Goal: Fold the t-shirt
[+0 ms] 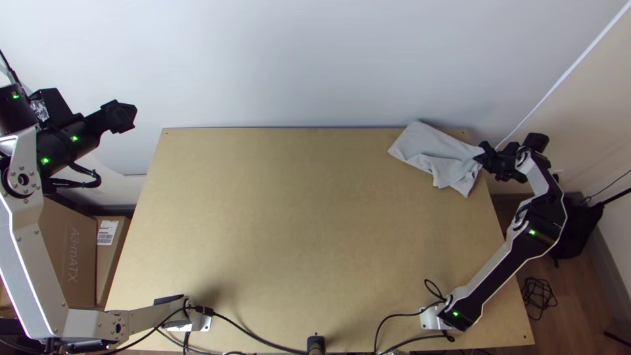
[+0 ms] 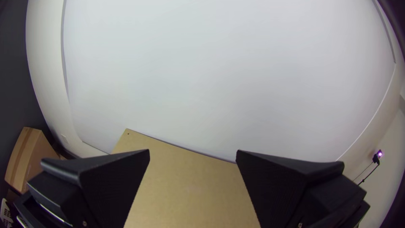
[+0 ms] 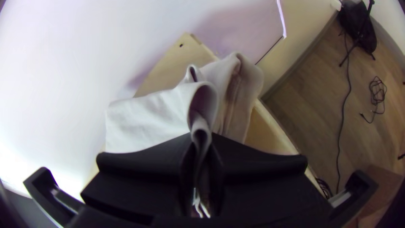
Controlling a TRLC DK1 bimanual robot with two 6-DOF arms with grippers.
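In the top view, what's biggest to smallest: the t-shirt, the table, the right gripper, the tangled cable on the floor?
1. Table
2. T-shirt
3. Right gripper and tangled cable: too alike to rank

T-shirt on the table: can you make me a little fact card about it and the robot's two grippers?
shirt: pale grey cloth, rumpled in loose folds
where: at the far right corner of the table
right gripper: shut on a pinched-up part of the cloth
left gripper: open, holding nothing, far from the cloth
neatly folded: no
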